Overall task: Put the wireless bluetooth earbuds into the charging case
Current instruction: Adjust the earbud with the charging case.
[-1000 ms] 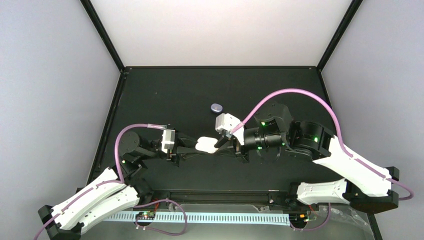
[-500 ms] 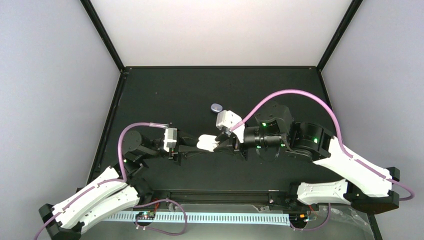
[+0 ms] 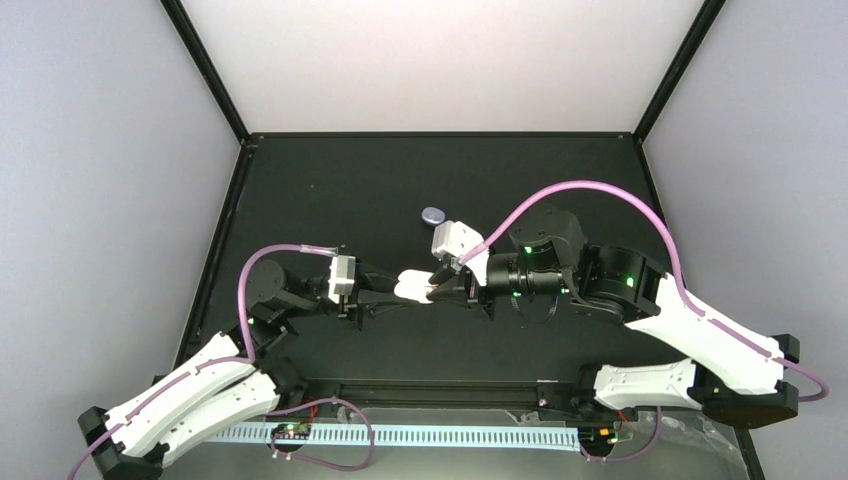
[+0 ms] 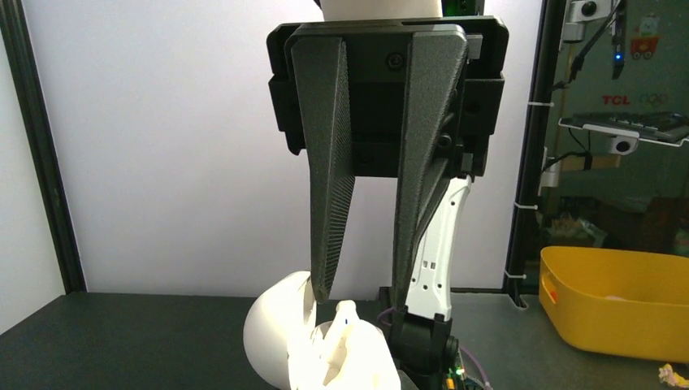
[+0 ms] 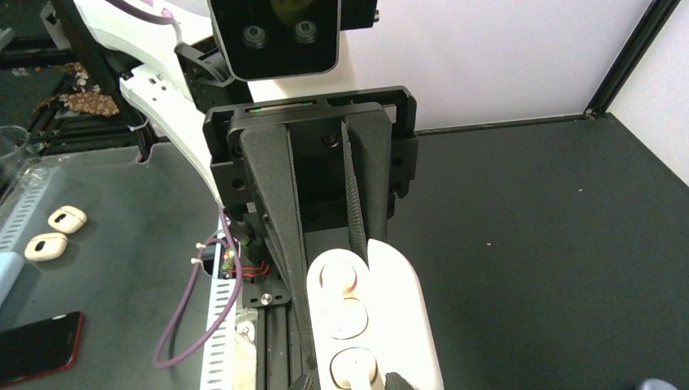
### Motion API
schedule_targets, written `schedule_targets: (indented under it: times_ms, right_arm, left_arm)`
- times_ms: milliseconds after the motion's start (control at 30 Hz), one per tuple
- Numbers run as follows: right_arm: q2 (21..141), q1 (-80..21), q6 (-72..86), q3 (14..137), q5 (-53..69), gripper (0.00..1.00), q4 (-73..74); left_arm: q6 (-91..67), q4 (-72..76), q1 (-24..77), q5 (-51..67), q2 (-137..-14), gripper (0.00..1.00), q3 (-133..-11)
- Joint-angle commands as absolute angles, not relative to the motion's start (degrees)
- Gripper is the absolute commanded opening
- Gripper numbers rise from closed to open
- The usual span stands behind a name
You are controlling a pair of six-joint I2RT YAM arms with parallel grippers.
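The white charging case (image 3: 413, 287) hangs open above the mat, its lid (image 4: 276, 337) swung aside. My left gripper (image 3: 402, 291) is shut on its base, one finger (image 5: 280, 236) outside and the other in the fold by the lid. A white earbud (image 5: 357, 372) sits in the near socket, its stem (image 4: 347, 313) sticking up. My right gripper (image 5: 357, 380) comes in from the right with its jaws slightly apart, straddling that earbud without pinching it. The far socket (image 5: 341, 276) looks hollow.
A small purple-grey rounded object (image 3: 433, 214) lies on the mat just behind the grippers. Off the mat by the front rail (image 5: 219, 325) lie two white pods (image 5: 67, 218) and a phone (image 5: 36, 345). A yellow bin (image 4: 626, 301) stands outside the enclosure.
The right arm has hardly moved. The left gripper and the case have barely moved.
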State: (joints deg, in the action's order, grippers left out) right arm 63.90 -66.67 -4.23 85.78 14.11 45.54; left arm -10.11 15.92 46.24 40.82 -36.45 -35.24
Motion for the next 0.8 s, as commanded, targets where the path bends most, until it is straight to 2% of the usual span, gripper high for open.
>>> schedule_targets:
  times_ms: [0,333,633,767]
  right_arm:
    - [64.50,-66.44,-5.30,85.96,14.88,0.21,46.32]
    - [64.81,-66.42,-5.56,86.13,14.94,0.19,46.75]
    - [65.34,-66.40,-5.55,85.76,15.29,0.02,46.85]
    - [65.32,-66.40,-5.71,85.90,15.63,0.01,46.85]
  left_arm:
    - [-10.26,17.58,46.59,42.17,-35.86,0.02,-37.66]
    - [-10.74,17.99,46.63,42.08,-36.21,0.02,-38.06]
    - [-11.16,18.59,46.58,42.10,-35.95,0.02,-38.10]
    - [-11.19,18.55,46.58,41.94,-36.12,0.02,-38.02]
